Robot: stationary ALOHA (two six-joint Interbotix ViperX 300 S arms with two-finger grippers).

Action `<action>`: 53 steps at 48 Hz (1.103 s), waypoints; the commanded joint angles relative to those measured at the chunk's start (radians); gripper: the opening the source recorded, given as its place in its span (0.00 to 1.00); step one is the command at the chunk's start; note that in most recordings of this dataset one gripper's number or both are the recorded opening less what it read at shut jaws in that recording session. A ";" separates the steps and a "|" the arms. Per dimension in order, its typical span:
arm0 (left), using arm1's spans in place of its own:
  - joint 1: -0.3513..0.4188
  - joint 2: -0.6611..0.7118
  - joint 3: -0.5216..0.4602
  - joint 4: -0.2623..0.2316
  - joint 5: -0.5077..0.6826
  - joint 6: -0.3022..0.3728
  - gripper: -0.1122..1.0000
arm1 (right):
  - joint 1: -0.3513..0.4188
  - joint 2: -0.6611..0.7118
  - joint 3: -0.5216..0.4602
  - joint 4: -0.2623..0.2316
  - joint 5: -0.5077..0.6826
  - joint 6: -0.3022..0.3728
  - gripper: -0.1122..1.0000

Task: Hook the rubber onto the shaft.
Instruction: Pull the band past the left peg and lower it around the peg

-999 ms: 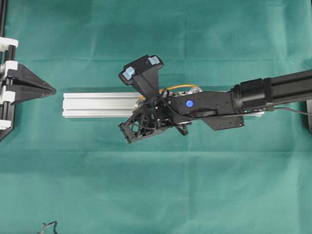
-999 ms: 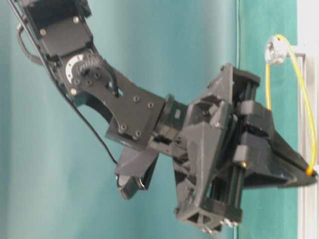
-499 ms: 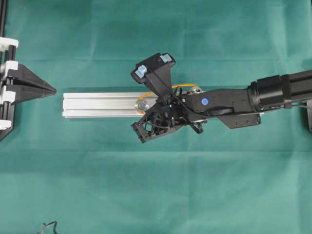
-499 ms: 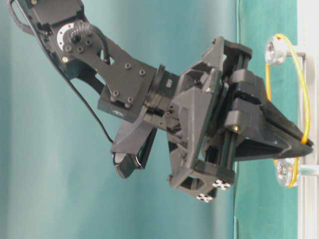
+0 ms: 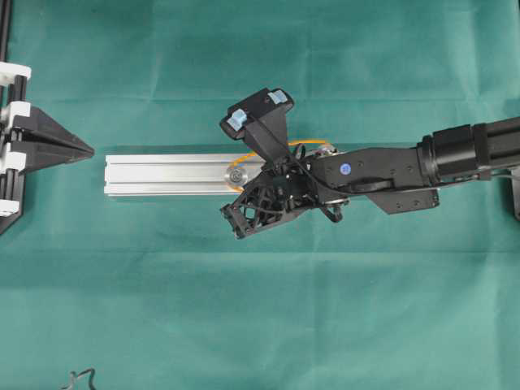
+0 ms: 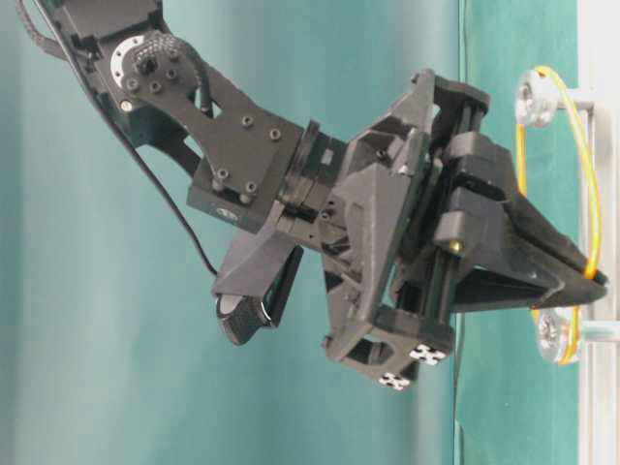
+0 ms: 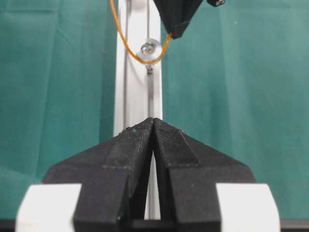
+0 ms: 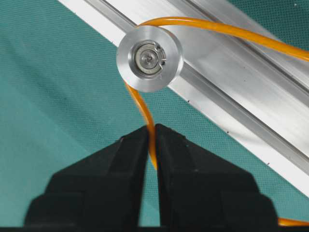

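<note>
The left gripper (image 7: 153,126) is parked at the worktop's (image 5: 162,309) edge, jaws together and empty. The rubber (image 8: 145,112) already wraps the shaft (image 8: 149,58) on the rail (image 5: 162,175); release appears in hand. The strand runs between the right gripper's (image 8: 151,130) slightly parted jaws; next, open wider and withdraw without snagging.

The rail (image 5: 166,175) lies across the middle of the table (image 5: 260,325), with green cloth open on both long sides of it. The right claw (image 8: 150,129) and its arm (image 5: 390,166) cover the rail's right half, where the band (image 8: 145,113) runs round the pulley (image 8: 149,58) and passes between the claw's tips. The left claw (image 7: 153,123) sits off the rail's left end, leaving that end's top bare.
</note>
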 commanded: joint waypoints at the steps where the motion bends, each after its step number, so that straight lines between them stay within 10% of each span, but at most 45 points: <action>1: -0.002 0.006 -0.032 0.002 -0.003 0.000 0.10 | 0.000 -0.044 -0.009 -0.005 -0.003 -0.002 0.34; 13: -0.002 0.008 -0.032 0.002 -0.003 0.000 0.10 | 0.002 -0.044 -0.009 -0.006 -0.002 -0.002 0.93; 53: -0.002 0.006 -0.032 0.002 -0.003 0.000 0.10 | -0.002 -0.100 -0.009 -0.014 0.020 -0.026 0.89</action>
